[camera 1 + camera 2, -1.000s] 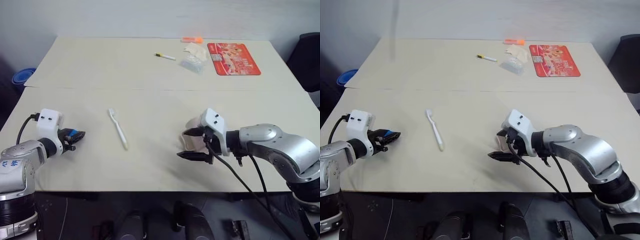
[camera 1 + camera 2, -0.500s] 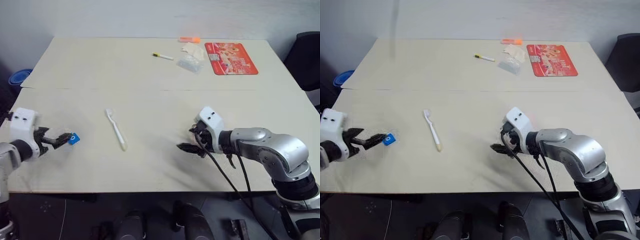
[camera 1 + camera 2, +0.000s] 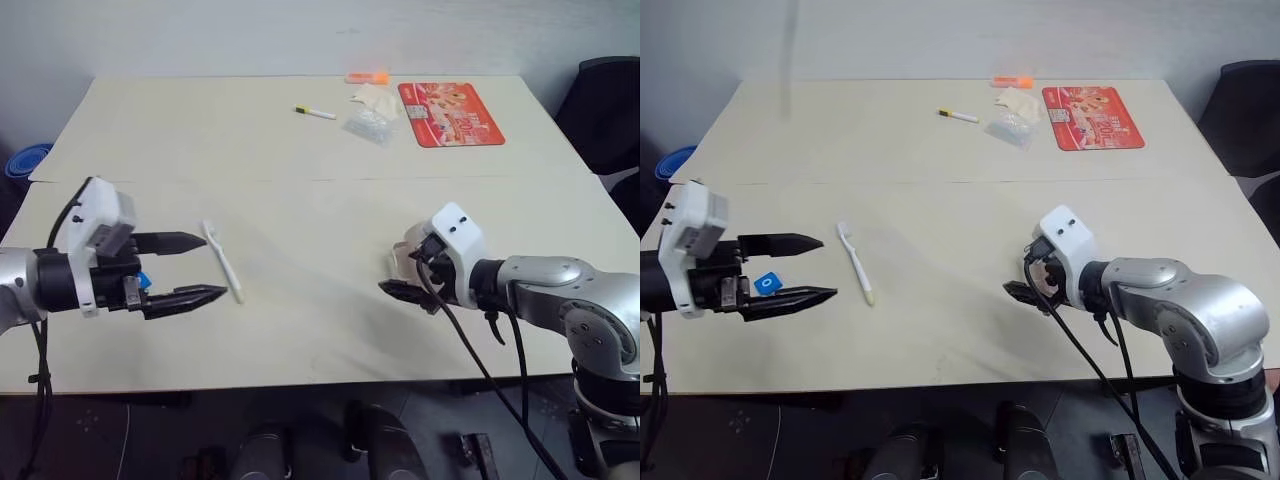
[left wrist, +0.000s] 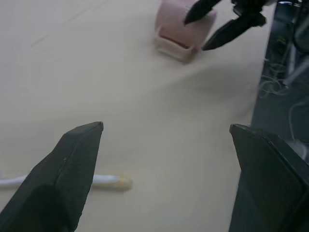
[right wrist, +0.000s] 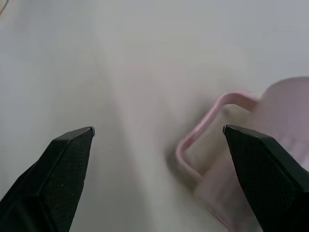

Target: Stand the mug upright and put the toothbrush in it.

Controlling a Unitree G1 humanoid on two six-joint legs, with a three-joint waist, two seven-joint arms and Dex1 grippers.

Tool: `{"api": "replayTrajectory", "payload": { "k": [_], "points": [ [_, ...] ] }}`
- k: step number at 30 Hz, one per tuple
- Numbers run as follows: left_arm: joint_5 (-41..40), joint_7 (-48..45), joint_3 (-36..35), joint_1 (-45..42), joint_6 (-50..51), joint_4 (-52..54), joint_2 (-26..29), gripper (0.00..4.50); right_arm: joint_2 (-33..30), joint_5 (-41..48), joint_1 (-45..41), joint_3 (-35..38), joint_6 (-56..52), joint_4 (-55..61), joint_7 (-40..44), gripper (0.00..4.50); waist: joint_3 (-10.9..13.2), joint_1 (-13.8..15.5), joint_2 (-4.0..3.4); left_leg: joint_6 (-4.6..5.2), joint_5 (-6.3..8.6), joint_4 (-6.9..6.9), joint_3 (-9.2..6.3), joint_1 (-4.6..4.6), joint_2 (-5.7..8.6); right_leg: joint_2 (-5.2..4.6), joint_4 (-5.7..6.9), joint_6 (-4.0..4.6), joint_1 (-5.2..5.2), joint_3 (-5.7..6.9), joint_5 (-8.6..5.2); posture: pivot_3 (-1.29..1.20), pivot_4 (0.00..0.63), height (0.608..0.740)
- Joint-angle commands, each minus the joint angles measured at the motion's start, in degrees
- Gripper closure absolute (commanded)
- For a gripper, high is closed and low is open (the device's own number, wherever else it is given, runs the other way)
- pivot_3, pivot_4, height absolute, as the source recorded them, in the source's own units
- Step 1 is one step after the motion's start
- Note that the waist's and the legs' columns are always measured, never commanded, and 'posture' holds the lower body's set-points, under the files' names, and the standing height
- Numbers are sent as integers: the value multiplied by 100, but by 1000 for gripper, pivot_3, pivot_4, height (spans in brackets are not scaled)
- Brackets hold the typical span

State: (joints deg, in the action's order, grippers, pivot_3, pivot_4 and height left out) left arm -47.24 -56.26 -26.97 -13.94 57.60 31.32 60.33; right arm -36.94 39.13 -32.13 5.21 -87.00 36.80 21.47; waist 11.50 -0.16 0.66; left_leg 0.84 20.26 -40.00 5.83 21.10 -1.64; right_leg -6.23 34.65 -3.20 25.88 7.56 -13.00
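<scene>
Right pincer (image 3: 412, 279) agape at the pink mug (image 4: 182, 29) — left pincer (image 3: 190, 268) agape beside the toothbrush (image 3: 222, 262).

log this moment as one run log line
left gripper: open, near toothbrush | right gripper: open, at mug | mug: on its side

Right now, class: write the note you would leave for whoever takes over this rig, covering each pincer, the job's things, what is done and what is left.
Left pincer: open, empty, above the table's near left part, just short of the toothbrush.
Right pincer: open, empty, fingers right at the mug, not closed on it.
Toothbrush: flat on the table, untouched.
Mug: on the table's near right part, handle towards the left pincer; whether it stands upright, cannot tell.
Done: nothing confirmed.
Left: check or set the mug upright, then pick up the toothbrush and put it in.
</scene>
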Motion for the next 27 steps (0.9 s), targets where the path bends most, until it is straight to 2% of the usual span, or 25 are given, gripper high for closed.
{"api": "replayTrajectory", "payload": {
  "k": [1, 5, 8, 12, 16, 20, 25, 27],
  "points": [
    [139, -78, 512, -259, -444, 94, 89, 41, 256, -241, 15, 149, -272, 132, -406, 0, 0, 5, 0, 0, 0, 0, 0, 1, 1, 2, 2, 1, 3, 0, 0, 0, 150, 740],
    [283, -80, 1081, -538, -739, -18, 27, 41, 517, -574, 137, 13, -213, -115, -724, 0, 0, 21, 1, 0, -1, 0, 0, 6, 3, 9, 0, 0, 4, -1, 0, 0, 150, 740],
    [405, -85, 1533, -763, -955, -25, -112, 41, 484, -857, 320, -242, -31, -223, -900, 0, 0, 29, 1, 2, -1, 0, -1, 10, 6, 11, -3, 0, 4, 0, 0, 0, 150, 740],
    [502, -107, 1829, -842, -1139, 21, -205, 41, 545, -1026, 536, -138, 46, -284, -961, 0, -1, 14, 2, 2, -1, 0, 1, 9, 3, 20, -4, -1, 4, -5, 0, 0, 150, 740],
    [574, -113, 1943, -840, -1258, 11, -215, 41, 867, -1054, 575, 168, 127, -445, -960, 0, -1, -5, 2, -1, -2, 0, 3, 8, -4, 31, -3, 0, 6, -10, 0, 0, 150, 740],
    [605, -118, 2018, -861, -1332, -35, -229, 41, 1178, -962, 258, 513, -77, -748, -850, 0, 0, -3, 0, -5, -2, 0, 6, 7, -10, 40, 1, 1, 9, -15, -1, 0, 150, 740],
    [632, -57, 2086, -896, -1371, -12, -289, 41, 991, -873, -1, 390, -153, -996, -544, 0, 0, 1, 0, -4, -2, 3, 8, 10, -10, 41, 0, 2, 14, -18, -1, 0, 150, 740],
    [632, -8, 2081, -919, -1357, 1, -327, 0, 870, -875, -4, 237, -68, -1047, -432, 403, 0, 12, 0, -4, -2, 3, 8, 13, -9, 41, -1, 2, 15, -18, -1, 0, 150, 740]
  ]
}}
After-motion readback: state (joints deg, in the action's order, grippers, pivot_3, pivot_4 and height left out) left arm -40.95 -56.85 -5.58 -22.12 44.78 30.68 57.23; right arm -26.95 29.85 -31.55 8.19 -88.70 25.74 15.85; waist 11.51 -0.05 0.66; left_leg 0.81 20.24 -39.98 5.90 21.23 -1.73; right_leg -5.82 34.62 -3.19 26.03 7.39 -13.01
